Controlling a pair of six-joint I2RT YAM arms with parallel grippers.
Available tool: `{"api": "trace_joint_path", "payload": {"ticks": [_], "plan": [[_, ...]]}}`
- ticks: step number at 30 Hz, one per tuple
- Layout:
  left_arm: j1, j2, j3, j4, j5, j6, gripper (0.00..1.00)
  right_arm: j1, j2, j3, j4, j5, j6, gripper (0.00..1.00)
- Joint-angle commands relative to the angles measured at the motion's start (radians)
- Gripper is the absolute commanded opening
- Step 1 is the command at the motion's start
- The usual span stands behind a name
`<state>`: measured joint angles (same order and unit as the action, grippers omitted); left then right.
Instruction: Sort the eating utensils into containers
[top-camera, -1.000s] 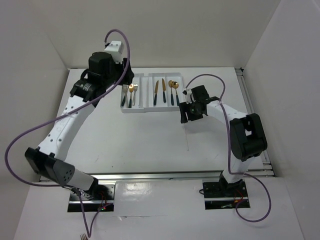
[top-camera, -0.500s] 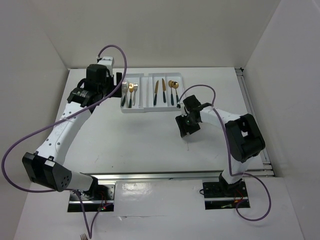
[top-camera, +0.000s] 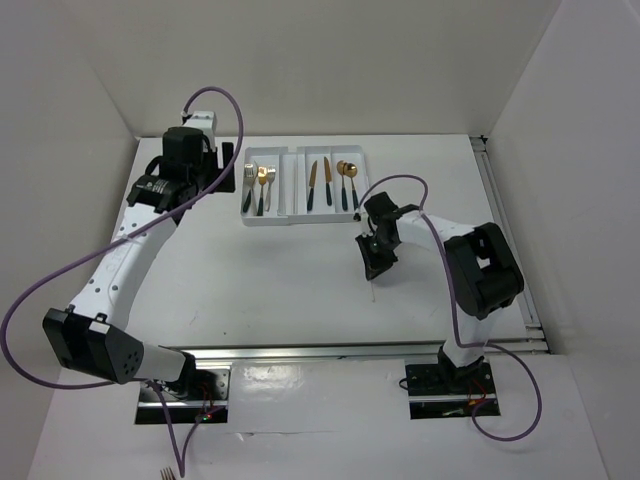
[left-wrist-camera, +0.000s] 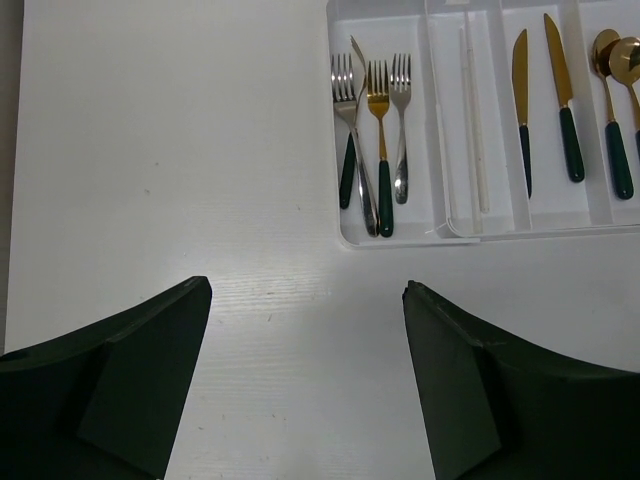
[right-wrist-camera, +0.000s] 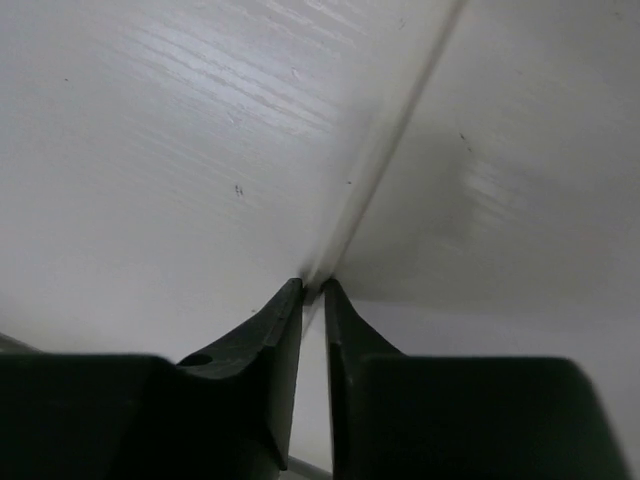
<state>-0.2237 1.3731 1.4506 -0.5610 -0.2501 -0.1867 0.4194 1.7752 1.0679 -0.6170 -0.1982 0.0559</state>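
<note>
Right gripper (right-wrist-camera: 312, 289): pinched narrow on pale chopstick (right-wrist-camera: 388, 155), front-right of tray (top-camera: 272, 219). Left gripper (left-wrist-camera: 305, 300): wide, empty, left of tray.

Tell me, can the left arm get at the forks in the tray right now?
Probably yes. The left gripper is open and empty beside the tray, and the forks lie uncovered in its end compartment, though bunched close together.

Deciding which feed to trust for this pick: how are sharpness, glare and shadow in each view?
Right wrist: very close; glare streaks on the table, soft shadow beside the pale, low-contrast chopstick; right gripper near-black. Left wrist: sharp, evenly lit, forks in the tray crisp. Top external: even light, chopstick only a faint line.
</note>
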Motion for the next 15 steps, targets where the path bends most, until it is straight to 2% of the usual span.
{"api": "trace_joint_path", "payload": {"ticks": [1,2,5,7,11,14,15], "plan": [[0.009,-0.034,0.022,0.012,-0.006,-0.005,0.92,0.025,0.075,-0.008,-0.043,-0.014,0.012,0.16],[0.009,-0.034,0.022,0.012,-0.006,-0.005,0.92,0.025,0.09,-0.008,-0.043,0.0,0.012,0.11],[0.018,-0.034,0.022,0.012,-0.006,-0.014,0.93,0.038,0.102,0.001,-0.052,0.026,0.021,0.08],[0.018,-0.034,0.022,0.012,-0.006,-0.014,0.93,0.048,0.113,0.001,-0.052,0.042,0.021,0.0],[0.018,-0.034,0.001,0.012,0.003,-0.023,0.93,0.068,0.104,0.01,-0.052,0.079,0.021,0.0],[0.018,-0.052,-0.027,0.012,0.014,-0.023,0.93,0.093,0.02,0.001,-0.018,0.085,0.01,0.0],[0.018,-0.052,-0.036,0.012,0.014,-0.023,0.93,0.122,-0.052,-0.008,-0.004,0.085,-0.002,0.0]]}}
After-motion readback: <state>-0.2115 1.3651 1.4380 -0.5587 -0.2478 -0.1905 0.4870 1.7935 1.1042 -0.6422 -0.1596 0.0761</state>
